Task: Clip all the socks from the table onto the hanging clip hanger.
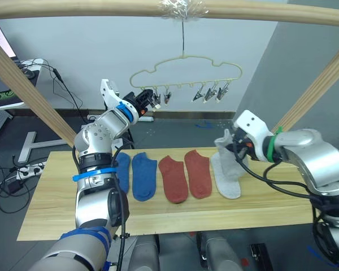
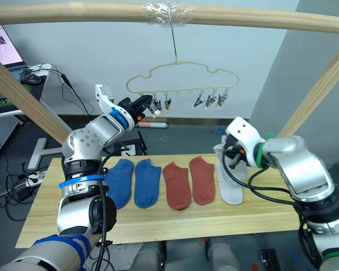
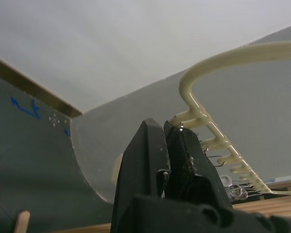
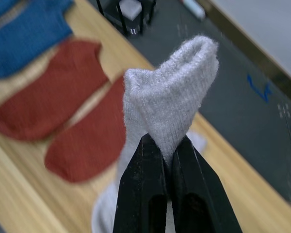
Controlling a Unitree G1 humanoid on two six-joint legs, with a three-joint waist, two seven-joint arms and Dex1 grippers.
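Observation:
On the table (image 1: 56, 209) lie two blue socks (image 1: 144, 176), two rust-red socks (image 1: 173, 179) and one light grey sock (image 1: 228, 180) in a row. My right gripper (image 1: 235, 149) is shut on a second grey sock (image 4: 172, 102), holding its cuff up above the lying grey one. The pale-yellow clip hanger (image 1: 183, 58) hangs from the top pole, with dark clips (image 1: 209, 93) along its bar. My left gripper (image 1: 147, 100) is raised to the hanger's left end, fingers (image 3: 150, 145) pressed together on the leftmost clip (image 1: 156, 100).
A round wooden pole (image 1: 101, 7) runs overhead. Slanted poles (image 1: 28, 84) (image 1: 316, 90) stand at both sides of the table. Cables, a power strip (image 1: 28, 168) and a desk with a monitor are on the left beyond the table.

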